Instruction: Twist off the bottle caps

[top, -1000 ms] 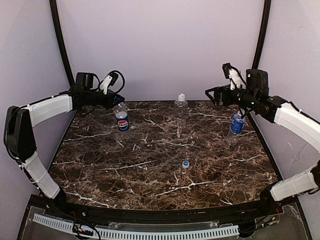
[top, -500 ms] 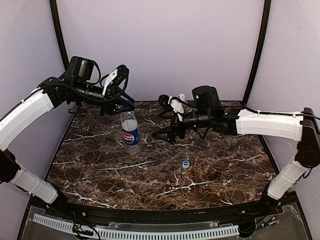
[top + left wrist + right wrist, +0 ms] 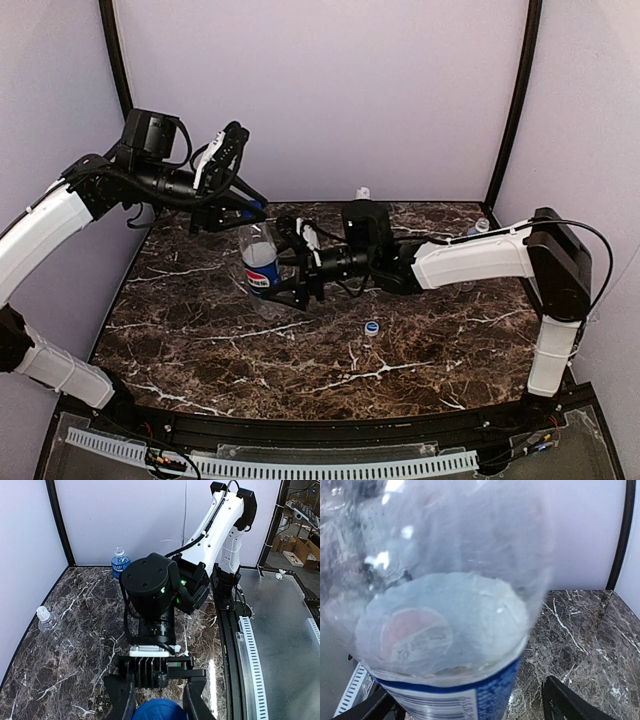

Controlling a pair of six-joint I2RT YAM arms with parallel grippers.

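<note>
Bottle caps: the dark blue cap (image 3: 152, 711) sits atop the upright Pepsi bottle (image 3: 259, 258), pinched by the left gripper (image 3: 250, 212)
From above, the right gripper (image 3: 292, 268) reaches in sideways, its claw spread on either side of the bottle's body by the label, at the left rear of the marble table (image 3: 200, 350); a loose blue-and-white cap (image 3: 371, 327) lies well apart, nearer the middle. Only the left wrist view shows both left fingers against the cap's sides, and a blue-labelled water bottle (image 3: 119, 564) and an unlabelled bottle (image 3: 46, 620) standing farther off. The right wrist view is filled by the Pepsi bottle, one fingertip (image 3: 565, 705) standing clear of it
</note>
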